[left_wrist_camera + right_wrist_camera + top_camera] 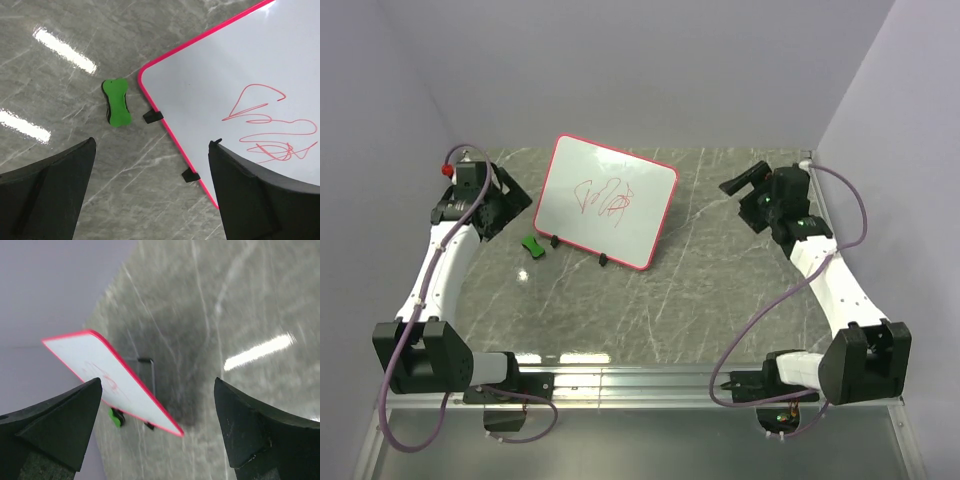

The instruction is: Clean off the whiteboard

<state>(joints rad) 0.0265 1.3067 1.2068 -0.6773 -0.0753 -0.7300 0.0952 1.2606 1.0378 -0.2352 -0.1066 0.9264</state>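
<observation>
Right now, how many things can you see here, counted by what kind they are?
Whiteboard: 1
Green block: 1
Robot grippers: 2, the left gripper and the right gripper, both open
Total: 4

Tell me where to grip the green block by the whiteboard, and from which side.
Pinch the small green bone-shaped block across its narrowed waist, from above: it lies flat on the grey marbled table, clear of the red-rimmed whiteboard, with the open left hand nearest.
</observation>
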